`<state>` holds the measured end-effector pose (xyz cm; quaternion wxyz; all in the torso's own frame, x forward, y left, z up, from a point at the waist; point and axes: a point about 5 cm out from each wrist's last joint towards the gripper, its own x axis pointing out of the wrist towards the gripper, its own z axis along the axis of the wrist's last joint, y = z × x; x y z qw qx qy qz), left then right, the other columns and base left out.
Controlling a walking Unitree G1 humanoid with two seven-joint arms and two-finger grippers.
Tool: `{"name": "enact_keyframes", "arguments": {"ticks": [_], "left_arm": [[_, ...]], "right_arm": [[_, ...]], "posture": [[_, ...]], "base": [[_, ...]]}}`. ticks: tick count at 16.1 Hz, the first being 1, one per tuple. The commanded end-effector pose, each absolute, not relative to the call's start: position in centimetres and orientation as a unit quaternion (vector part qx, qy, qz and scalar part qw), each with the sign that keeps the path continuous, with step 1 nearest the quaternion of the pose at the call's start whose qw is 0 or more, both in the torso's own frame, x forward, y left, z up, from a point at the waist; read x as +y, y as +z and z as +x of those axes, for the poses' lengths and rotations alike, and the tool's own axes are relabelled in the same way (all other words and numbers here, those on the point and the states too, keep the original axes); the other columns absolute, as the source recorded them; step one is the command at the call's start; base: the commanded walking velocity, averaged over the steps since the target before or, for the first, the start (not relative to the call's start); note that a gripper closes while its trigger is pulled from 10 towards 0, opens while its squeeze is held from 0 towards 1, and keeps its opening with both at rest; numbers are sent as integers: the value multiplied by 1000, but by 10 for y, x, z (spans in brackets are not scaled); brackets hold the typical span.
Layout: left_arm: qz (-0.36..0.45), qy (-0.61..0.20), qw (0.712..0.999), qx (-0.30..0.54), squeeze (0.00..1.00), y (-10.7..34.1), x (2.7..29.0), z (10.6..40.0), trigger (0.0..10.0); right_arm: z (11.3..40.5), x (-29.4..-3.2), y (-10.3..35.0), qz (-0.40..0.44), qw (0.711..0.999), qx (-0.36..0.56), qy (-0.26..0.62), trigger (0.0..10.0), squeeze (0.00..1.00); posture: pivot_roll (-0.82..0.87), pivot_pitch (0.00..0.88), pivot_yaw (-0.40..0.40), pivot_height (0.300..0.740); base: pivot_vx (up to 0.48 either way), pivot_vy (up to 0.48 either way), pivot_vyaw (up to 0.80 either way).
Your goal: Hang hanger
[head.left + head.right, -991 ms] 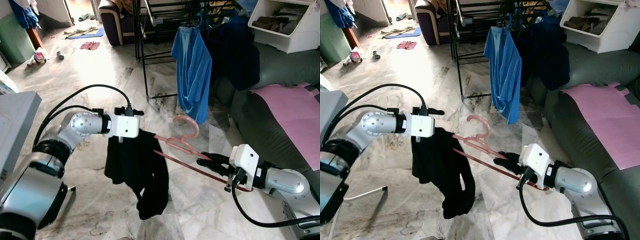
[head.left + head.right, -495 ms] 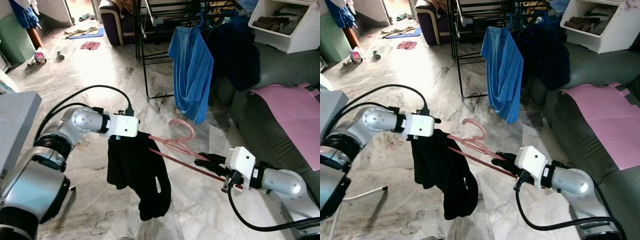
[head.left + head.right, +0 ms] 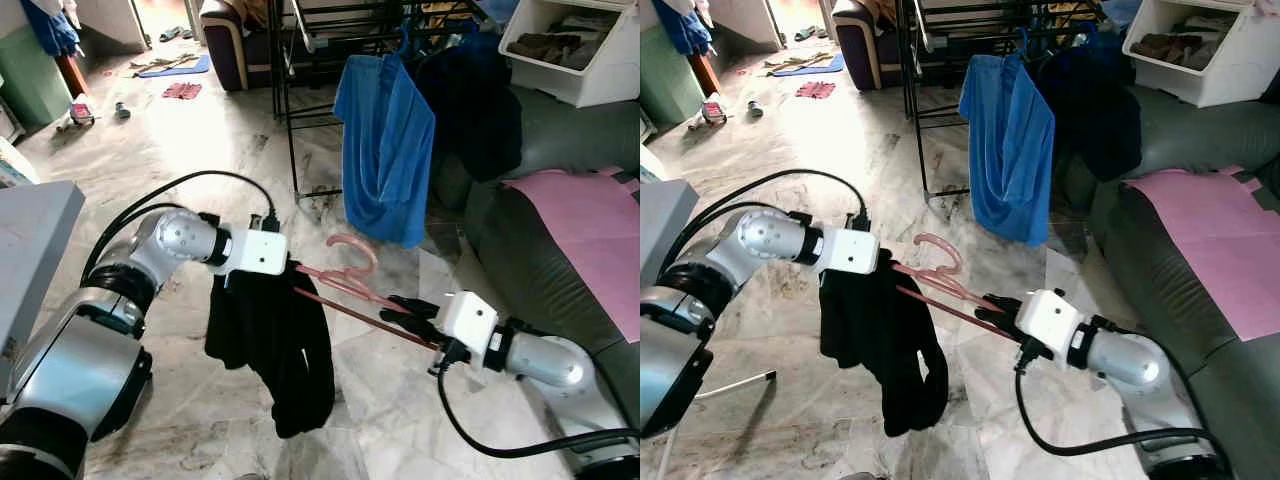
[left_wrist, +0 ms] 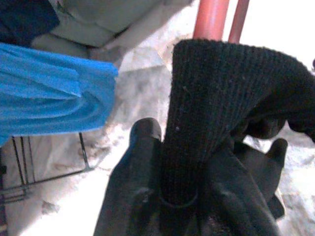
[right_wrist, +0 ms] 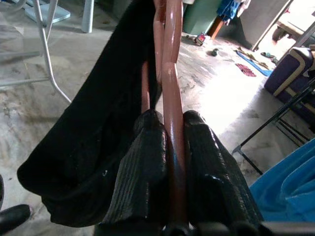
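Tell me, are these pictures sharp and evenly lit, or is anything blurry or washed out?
Left eye view: mostly sharp, with bright glare on the marble floor near the doorway. Left wrist view: soft, close-up focus on the black garment, background washed out to white. Right wrist view: the pink hanger and fingers are fairly clear, the sunlit floor behind overexposed.

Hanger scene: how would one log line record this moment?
pink hanger: held level | right end effector: grips one end | left end effector: grips black garment | rack: ahead
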<state>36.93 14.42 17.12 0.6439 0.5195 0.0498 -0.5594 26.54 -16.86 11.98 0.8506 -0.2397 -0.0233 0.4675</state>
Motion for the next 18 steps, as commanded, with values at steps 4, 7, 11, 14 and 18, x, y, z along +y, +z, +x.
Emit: {"name": "enact_keyframes", "arguments": {"ticks": [4, 7, 11, 14, 18], "left_arm": [[522, -585, 621, -3, 0, 189, 124, 369, 0], [520, -610, 598, -14, 0, 190, 113, 366, 2039], [506, -635, 584, -18, 0, 191, 99, 363, 4627], [503, -619, 603, -2, 0, 184, 110, 364, 0], [492, -597, 633, 33, 0, 174, 133, 365, 0]], "right_arm": [[271, -156, 125, -258, 841, -58, 473, 10000, 0], [274, -151, 124, -264, 838, -65, 473, 10000, 0], [279, -143, 124, -269, 833, -76, 477, 10000, 0], [280, -142, 120, -264, 845, -67, 460, 10000, 0], [276, -148, 108, -265, 834, -20, 483, 10000, 1000]], "posture": [[-40, 30, 40, 740], [-39, 28, 41, 740], [-35, 24, 41, 740], [-38, 24, 43, 740], [-36, 35, 42, 740]], "base": [[0, 0, 0], [0, 0, 0], [0, 0, 0], [0, 0, 0], [0, 0, 0]]}}
